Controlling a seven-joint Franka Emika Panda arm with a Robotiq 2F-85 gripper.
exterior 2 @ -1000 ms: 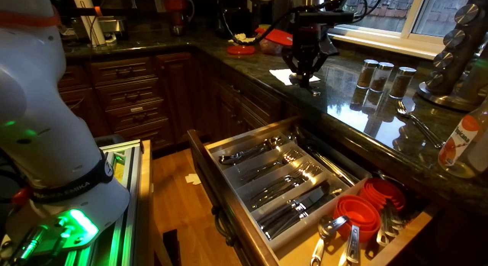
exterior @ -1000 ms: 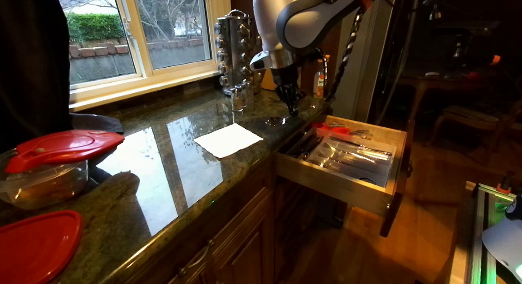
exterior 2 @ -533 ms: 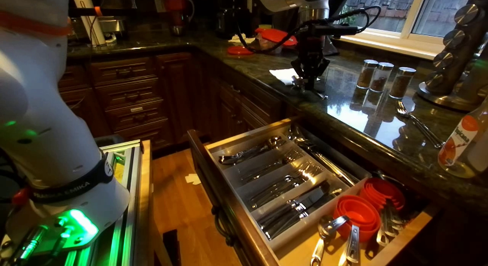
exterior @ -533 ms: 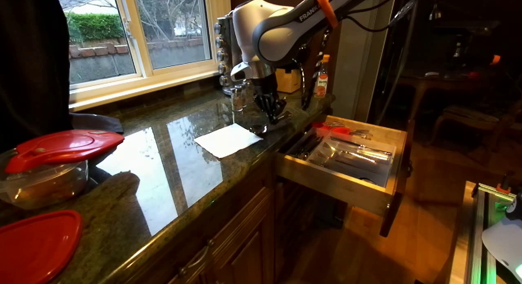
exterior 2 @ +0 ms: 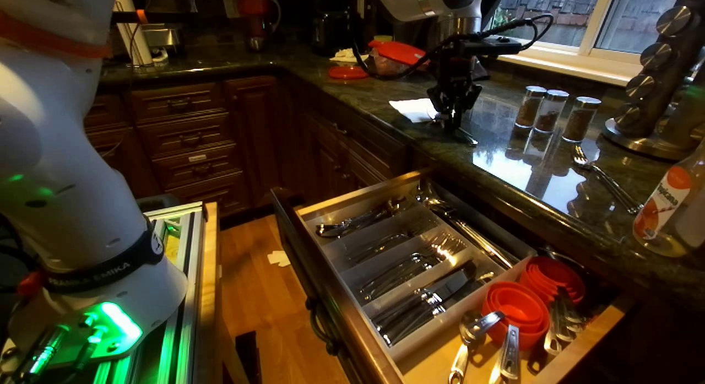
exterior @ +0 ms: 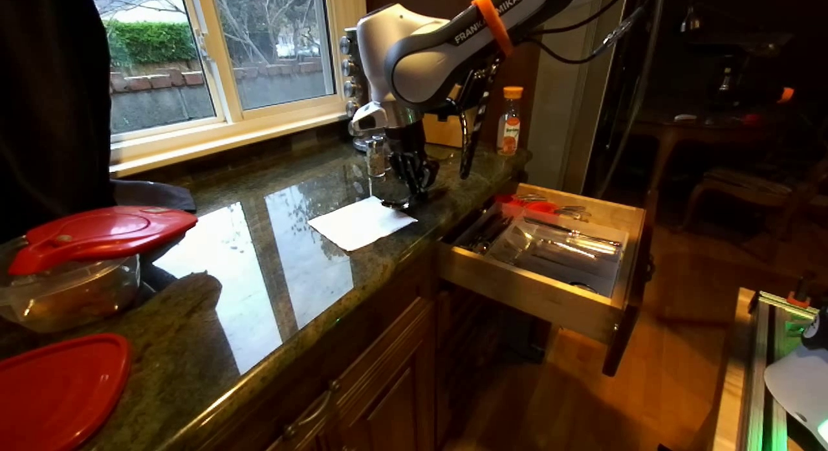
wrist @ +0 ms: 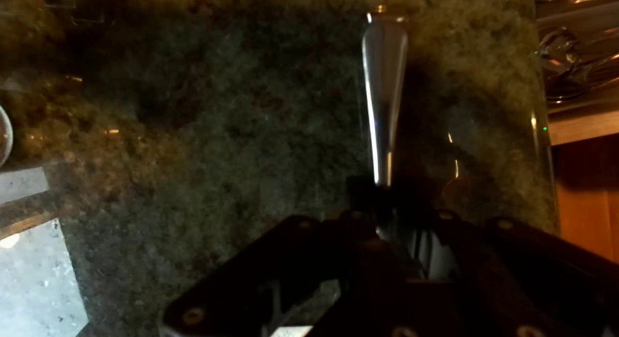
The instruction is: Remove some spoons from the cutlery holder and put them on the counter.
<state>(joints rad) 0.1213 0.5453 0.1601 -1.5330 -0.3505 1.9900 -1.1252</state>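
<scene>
Low over the dark stone counter (exterior: 162, 321), my gripper (exterior: 422, 195) stands beside the white paper. A silvery spoon is at its fingertips: the handle (wrist: 384, 85) runs up from the gripper (wrist: 383, 197) in the wrist view. The spoon's bowl (exterior: 396, 204) is at the paper's corner, apparently down on the stone. Fingers flank the handle closely, but they are opening to release it. In the open drawer, the cutlery holder (exterior 2: 424, 333) is a pale divided tray. Its far compartment has several spoons (exterior 2: 358, 223); others contain forks and knives.
White paper (exterior: 362, 224) lies left of the gripper. Spice jars (exterior 2: 579, 119) stand behind it, near a tall spice rack (exterior 2: 652, 86). Other cutlery (exterior 2: 606, 180) lies on the counter by a juice bottle (exterior 2: 655, 207). Red measuring cups (exterior 2: 515, 309) share the drawer.
The gripper and spoon have moved along the counter toward the white paper and lower. The spoon's bowl has come down beside the paper. Drawer contents look unmoved.
</scene>
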